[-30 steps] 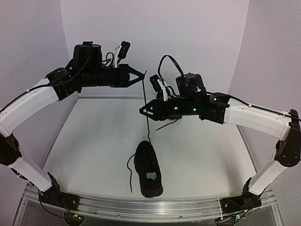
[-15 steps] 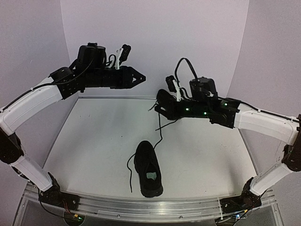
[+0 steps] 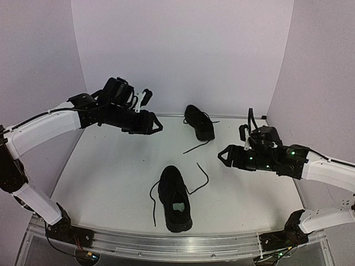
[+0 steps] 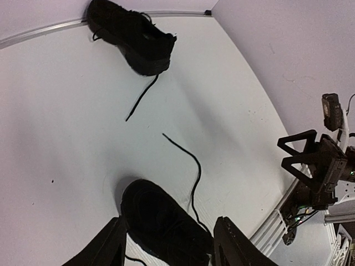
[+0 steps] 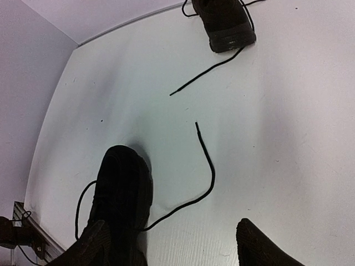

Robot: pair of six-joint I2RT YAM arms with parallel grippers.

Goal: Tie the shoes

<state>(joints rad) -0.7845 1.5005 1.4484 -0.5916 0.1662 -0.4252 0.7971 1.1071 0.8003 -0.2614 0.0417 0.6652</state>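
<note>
Two black shoes lie on the white table. The near shoe (image 3: 175, 200) (image 4: 161, 221) (image 5: 122, 194) points away from the arm bases. Its laces are loose: one (image 3: 199, 176) (image 4: 189, 166) (image 5: 206, 172) curls on the table to its right, the other (image 3: 152, 203) to its left. The far shoe (image 3: 199, 122) (image 4: 133, 36) (image 5: 224, 19) sits by the back wall, one lace (image 3: 197, 147) trailing forward. My left gripper (image 3: 158, 128) (image 4: 171, 224) hovers open, back left of the near shoe. To that shoe's right, my right gripper (image 3: 222, 157) (image 5: 173, 239) hovers open and empty.
Purple walls (image 3: 183, 50) close in the back and both sides of the table. A metal rail (image 3: 166, 244) runs along the near edge, with the arm bases on it. The right gripper (image 4: 302, 158) also shows in the left wrist view.
Both grippers have opened and dropped from high over the table. The lace that was held up in the air now lies on the table. My right arm has pulled back to the right.
</note>
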